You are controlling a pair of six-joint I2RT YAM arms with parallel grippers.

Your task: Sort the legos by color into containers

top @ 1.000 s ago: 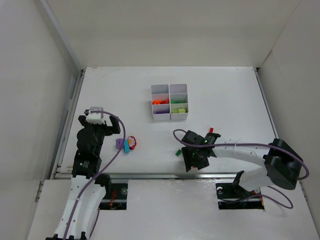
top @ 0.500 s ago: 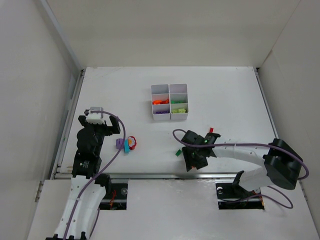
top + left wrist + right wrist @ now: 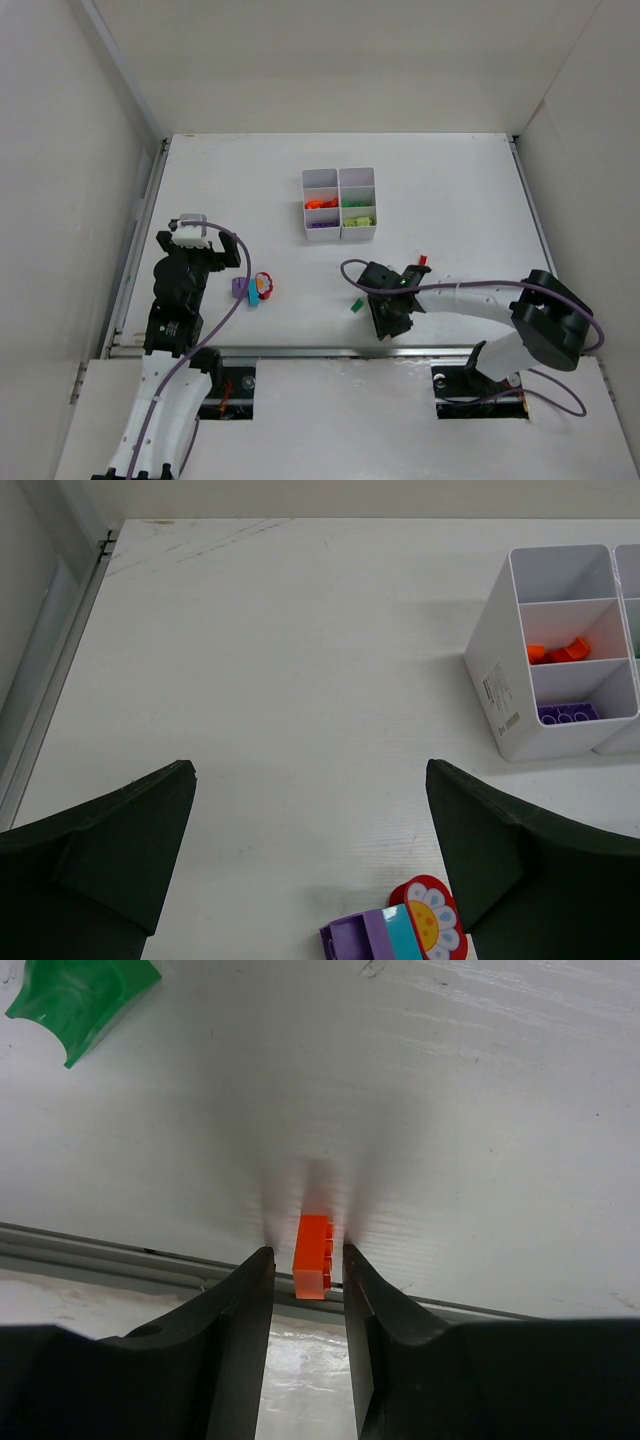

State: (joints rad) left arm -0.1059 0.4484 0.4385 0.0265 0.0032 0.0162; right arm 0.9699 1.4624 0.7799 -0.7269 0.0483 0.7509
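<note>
The white six-compartment container tray (image 3: pixel 340 190) holds orange, purple, dark green and lime legos. My right gripper (image 3: pixel 305 1252) points down at the table's near edge (image 3: pixel 388 322). Its jaws stand narrowly apart around a small orange brick (image 3: pixel 313 1255), with a thin gap on each side. A dark green piece (image 3: pixel 80 1000) lies just to its left (image 3: pixel 355 304). My left gripper (image 3: pixel 308 780) is wide open and holds nothing. Just before it lie a purple brick (image 3: pixel 360 935), a teal brick (image 3: pixel 405 930) and a red flower piece (image 3: pixel 432 920).
A tiny red piece (image 3: pixel 422 259) lies behind the right gripper. The metal rail (image 3: pixel 120 1260) at the table's near edge runs right under the right fingers. White walls enclose the table on three sides. The tray's near wall (image 3: pixel 500 695) shows at right in the left wrist view.
The right gripper's jaws have narrowed around the orange brick and the arm has shifted slightly. The left arm has not moved.
</note>
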